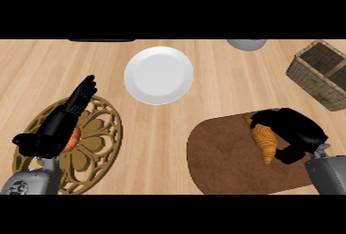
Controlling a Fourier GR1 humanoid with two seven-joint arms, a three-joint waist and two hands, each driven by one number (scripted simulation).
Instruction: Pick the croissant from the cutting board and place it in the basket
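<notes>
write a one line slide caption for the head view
Right hand curls around the croissant on the brown cutting board; the basket waits at upper right.

Golden-brown ridged croissant point(265, 142) on a dark brown cutting board point(223, 160); white plate point(159, 75); woven grey-brown basket point(307, 75); pale wood-grain tabletop point(223, 98).

Kitchen: wooden counter point(223, 87), plate point(159, 75), wicker basket point(317, 75)

A light wooden surface point(223, 87) with fine lengthwise grain fills the view, evenly lit, with soft shadows under what rests on it. No walls, floor or windows show.
</notes>
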